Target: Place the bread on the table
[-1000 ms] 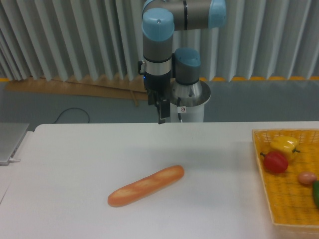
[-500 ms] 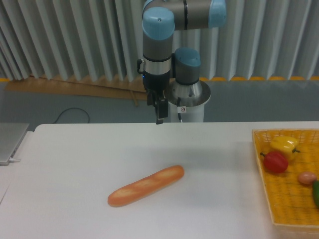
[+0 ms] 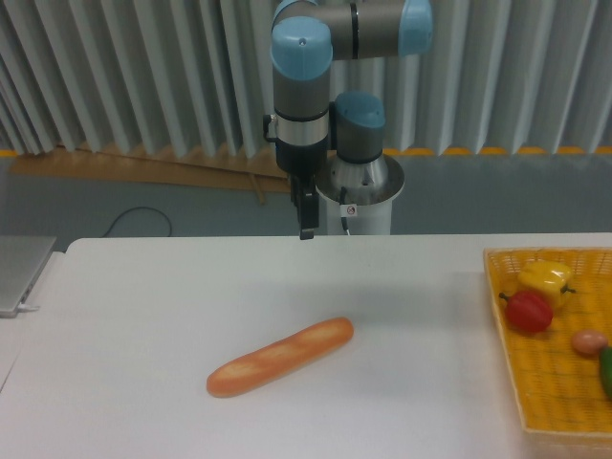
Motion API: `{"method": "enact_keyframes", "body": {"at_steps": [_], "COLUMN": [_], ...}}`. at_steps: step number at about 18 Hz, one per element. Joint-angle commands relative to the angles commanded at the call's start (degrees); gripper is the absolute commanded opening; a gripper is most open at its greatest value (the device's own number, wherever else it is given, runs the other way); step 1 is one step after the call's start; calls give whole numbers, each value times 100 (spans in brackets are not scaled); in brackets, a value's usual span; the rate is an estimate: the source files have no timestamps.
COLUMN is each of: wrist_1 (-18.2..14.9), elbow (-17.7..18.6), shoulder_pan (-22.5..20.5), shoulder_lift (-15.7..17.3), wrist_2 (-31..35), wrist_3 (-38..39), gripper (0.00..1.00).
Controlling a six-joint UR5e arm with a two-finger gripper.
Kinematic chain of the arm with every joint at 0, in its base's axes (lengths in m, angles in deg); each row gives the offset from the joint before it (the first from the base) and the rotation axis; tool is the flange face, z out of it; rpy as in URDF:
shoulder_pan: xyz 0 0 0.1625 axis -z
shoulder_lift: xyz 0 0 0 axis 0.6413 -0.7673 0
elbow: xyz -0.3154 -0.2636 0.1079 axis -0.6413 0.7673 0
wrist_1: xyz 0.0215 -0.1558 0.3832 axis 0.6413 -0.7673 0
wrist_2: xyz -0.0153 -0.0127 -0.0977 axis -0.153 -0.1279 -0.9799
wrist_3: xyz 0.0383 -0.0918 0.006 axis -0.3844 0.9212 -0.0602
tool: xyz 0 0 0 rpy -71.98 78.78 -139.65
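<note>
The arm's wrist has turned a little since a moment ago, so the jaws now look narrower, edge-on; nothing on the surface has shifted. Nearest me, the bread point(image 3: 280, 357) lies flat on the white surface point(image 3: 143, 316), slanting from lower left up to the right, with nothing touching it. Off at the right edge sits a yellow basket point(image 3: 545, 402) holding a red pepper point(image 3: 529, 311) and a yellow pepper point(image 3: 546, 278). Farther back, the gripper point(image 3: 306, 228) hangs above the far edge of the surface, well apart from the loaf; seen edge-on, I cannot tell whether the jaws are parted or together
</note>
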Motion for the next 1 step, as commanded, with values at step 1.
{"method": "enact_keyframes", "body": {"at_steps": [1], "wrist_1": [-9], "elbow": [-9], "shoulder_pan": [-9], "shoulder_lift": [0], "wrist_2": [9], "wrist_3": [0], "gripper": [100]}}
